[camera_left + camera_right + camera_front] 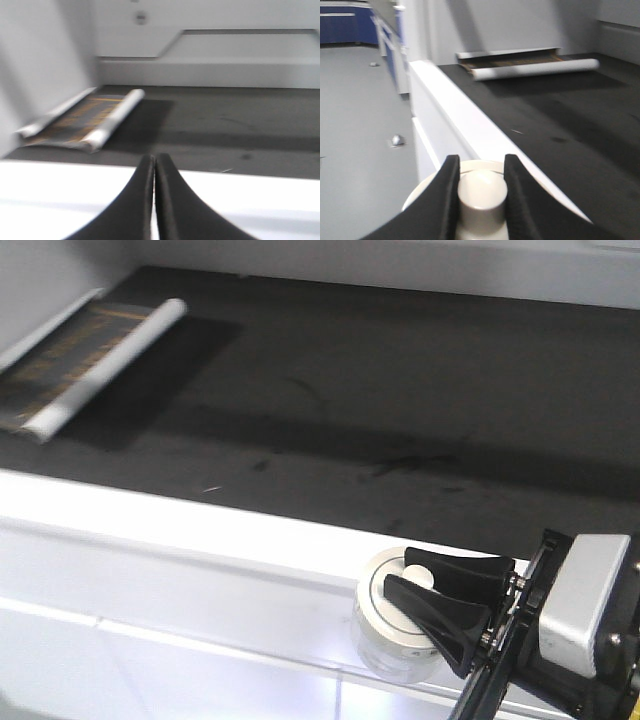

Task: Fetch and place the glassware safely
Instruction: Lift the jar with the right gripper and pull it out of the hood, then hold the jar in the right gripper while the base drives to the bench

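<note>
The glassware (385, 640) is a squat clear jar with a round off-white lid and a central knob (482, 192). In the exterior view it hangs at the lower right, in front of the counter's white front edge (200, 530). My right gripper (404, 572) is shut on the knob, one black finger on each side of it. The right wrist view shows the same right gripper (481, 167) pinching the knob, with the lid rim (420, 196) below. My left gripper (154, 159) is shut with nothing between its tips, above the white edge. The exterior view does not show it.
A black countertop (380, 410) runs behind the white edge. A partly rolled sheet (90, 355) with a dark printed face lies at its far left by the wall. To the left in the right wrist view are a grey floor (355, 125) and blue cabinets (345, 22).
</note>
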Robot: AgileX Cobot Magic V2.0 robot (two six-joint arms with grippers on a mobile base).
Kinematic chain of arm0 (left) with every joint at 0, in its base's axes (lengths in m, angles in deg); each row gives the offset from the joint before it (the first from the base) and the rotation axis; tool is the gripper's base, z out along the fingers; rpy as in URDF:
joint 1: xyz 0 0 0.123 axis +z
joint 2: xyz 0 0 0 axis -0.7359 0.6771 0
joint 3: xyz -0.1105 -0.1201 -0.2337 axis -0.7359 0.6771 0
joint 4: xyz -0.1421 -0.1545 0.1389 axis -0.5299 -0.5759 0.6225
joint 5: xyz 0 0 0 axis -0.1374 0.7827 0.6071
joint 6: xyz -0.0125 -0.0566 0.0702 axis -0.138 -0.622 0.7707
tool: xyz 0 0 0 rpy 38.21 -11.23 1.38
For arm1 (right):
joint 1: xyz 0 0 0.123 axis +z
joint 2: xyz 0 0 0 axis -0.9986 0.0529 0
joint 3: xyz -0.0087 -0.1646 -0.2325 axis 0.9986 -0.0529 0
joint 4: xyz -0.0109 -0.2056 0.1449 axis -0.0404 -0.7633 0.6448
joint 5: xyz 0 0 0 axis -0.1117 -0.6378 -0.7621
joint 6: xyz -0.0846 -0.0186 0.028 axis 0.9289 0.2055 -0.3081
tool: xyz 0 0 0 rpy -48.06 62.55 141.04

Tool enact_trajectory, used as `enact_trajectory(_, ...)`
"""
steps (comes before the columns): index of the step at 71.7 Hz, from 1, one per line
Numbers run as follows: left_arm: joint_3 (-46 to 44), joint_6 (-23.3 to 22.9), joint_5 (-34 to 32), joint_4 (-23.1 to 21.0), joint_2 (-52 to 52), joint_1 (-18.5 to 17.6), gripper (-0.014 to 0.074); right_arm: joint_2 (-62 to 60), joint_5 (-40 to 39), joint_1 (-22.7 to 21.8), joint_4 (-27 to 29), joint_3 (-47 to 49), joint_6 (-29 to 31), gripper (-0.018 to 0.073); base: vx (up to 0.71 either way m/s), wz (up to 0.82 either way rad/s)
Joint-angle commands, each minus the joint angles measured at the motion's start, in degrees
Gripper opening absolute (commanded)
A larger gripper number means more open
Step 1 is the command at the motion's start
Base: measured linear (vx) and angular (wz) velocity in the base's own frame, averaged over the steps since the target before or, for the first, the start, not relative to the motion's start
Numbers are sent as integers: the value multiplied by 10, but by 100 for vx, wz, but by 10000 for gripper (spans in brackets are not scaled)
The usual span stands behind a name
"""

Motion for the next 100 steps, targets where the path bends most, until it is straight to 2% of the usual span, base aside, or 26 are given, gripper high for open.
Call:
enact_trajectory(1,-15,-3,-41,-4,7,-4,-7,-6,-49,-2,17,19,4,-1,-11,75)
enact_trajectory(43,-15,-3,-41,-4,7,-4,-7,-6,-49,-2,17,19,4,-1,-6,79)
enact_trajectory(85,-15,-3,-41,-4,7,-4,-7,-6,-49,-2,17,19,4,-1,2,101)
enact_trajectory(100,-15,-3,-41,-4,7,-4,-7,-6,-49,-2,17,19,4,-1,8,58)
